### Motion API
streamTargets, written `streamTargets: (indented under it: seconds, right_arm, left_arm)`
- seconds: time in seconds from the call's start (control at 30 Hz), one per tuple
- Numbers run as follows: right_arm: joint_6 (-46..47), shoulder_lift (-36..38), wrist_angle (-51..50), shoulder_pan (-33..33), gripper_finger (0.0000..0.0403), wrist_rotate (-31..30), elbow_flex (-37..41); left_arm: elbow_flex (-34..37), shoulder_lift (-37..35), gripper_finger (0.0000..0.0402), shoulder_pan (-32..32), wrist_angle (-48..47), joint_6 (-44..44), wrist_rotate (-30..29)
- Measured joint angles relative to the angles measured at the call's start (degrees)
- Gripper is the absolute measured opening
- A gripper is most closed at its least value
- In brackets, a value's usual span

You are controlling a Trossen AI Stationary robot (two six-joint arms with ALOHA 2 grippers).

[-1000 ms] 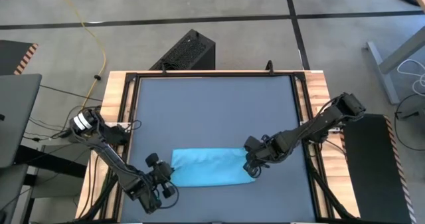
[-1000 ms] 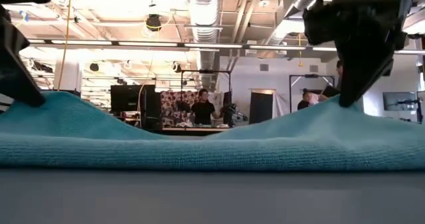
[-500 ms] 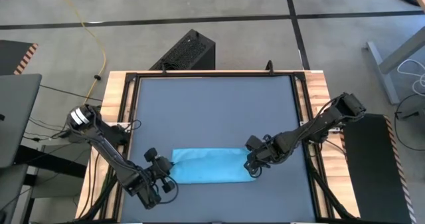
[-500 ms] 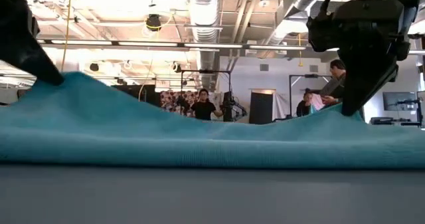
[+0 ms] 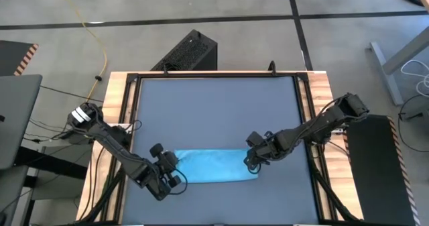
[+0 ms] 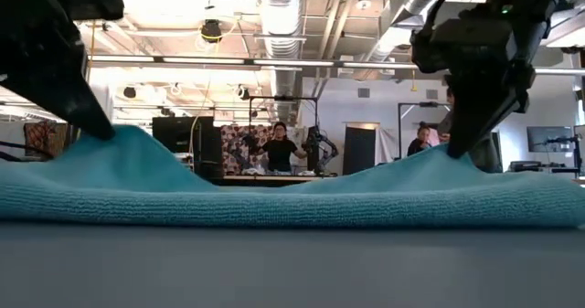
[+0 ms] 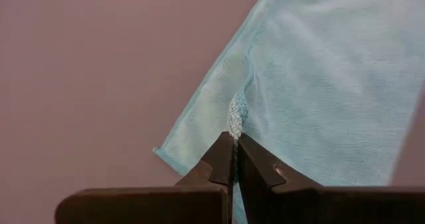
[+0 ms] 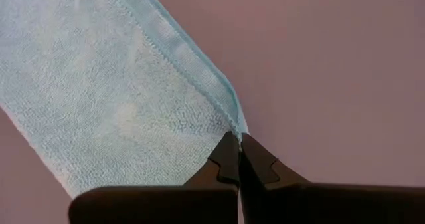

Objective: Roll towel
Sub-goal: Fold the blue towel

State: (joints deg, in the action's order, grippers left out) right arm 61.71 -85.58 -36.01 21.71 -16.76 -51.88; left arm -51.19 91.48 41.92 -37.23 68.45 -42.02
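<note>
The light sky-blue towel [image 5: 214, 167] lies as a narrow band, several layers thick, on the dark grey tabletop [image 5: 214, 112] near its near edge. Its long side runs left to right. In the low view the towel's [image 6: 292, 203] thick folded near side faces the camera. My left gripper [image 5: 171, 163] is shut on the towel's left end. My right gripper [image 5: 249, 160] is shut on its right end. Each pinch raises a small peak in the cloth, seen in the low view under the left gripper [image 6: 105, 130] and the right gripper [image 6: 454, 148]. My left gripper pinches a small pucker of cloth [image 7: 234, 121] between its two fingers, just inside the towel's left short edge. The fingers slant down from above. The cloth rises to a peak [image 6: 123, 142] at the fingers, and the rest lies on the table. My right gripper pinches the hemmed edge [image 8: 234, 127] at the towel's right end between its two fingertips. The fingers slant down from above. The cloth rises to a peak [image 6: 439, 157] there, and the rest lies on the table.
Wooden side rails [image 5: 114, 119] and a black frame border the tabletop. A black box [image 5: 191, 51] stands on the floor beyond the far edge. An open stretch of tabletop lies beyond the towel. People [image 6: 279, 148] stand in the room far behind.
Both grippers, still shut on the towel's ends, have gone a little toward the table's far edge. The left one rose and came down again. The towel's band has grown narrower from near to far, while its far edge has stayed where it was.
</note>
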Motion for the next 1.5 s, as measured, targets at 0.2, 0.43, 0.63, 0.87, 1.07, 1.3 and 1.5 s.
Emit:
streamTargets:
  seconds: [0.2,0.43,0.63,0.87,1.07,1.3,1.5]
  right_arm:
    - [2.2,0.0,-2.9,-0.1,0.0013,-0.1,0.0]
    - [2.3,0.0,-3.0,-0.6,0.0017,-0.6,0.0]
    - [2.3,0.0,-3.0,-1.0,0.0052,-0.6,0.0]
    - [3.0,0.0,-3.5,-1.4,0.0092,0.9,0.0]
    - [2.9,0.0,-4.3,-1.6,0.0121,1.6,0.0]
    - [1.5,0.2,-4.4,-1.6,0.0143,3.3,0.0]
    - [0.8,0.2,-6.2,-1.6,0.0140,4.6,-2.2]
  left_arm:
    - [1.1,0.0,0.0000,-1.4,0.6,-0.3,0.9]
    - [1.2,0.0,0.0000,-3.8,0.5,-3.0,2.0]
    - [1.2,0.0,0.0000,-5.7,0.5,-4.4,2.9]
    - [1.2,0.0,0.0019,-7.9,0.1,-5.2,7.9]
    - [1.2,0.0,0.0064,-8.7,-3.0,-4.1,8.7]
    - [1.2,-0.2,0.0102,-8.7,-8.2,-2.2,9.8]
    - [1.2,-4.3,0.0109,-6.4,-8.4,-3.1,3.0]
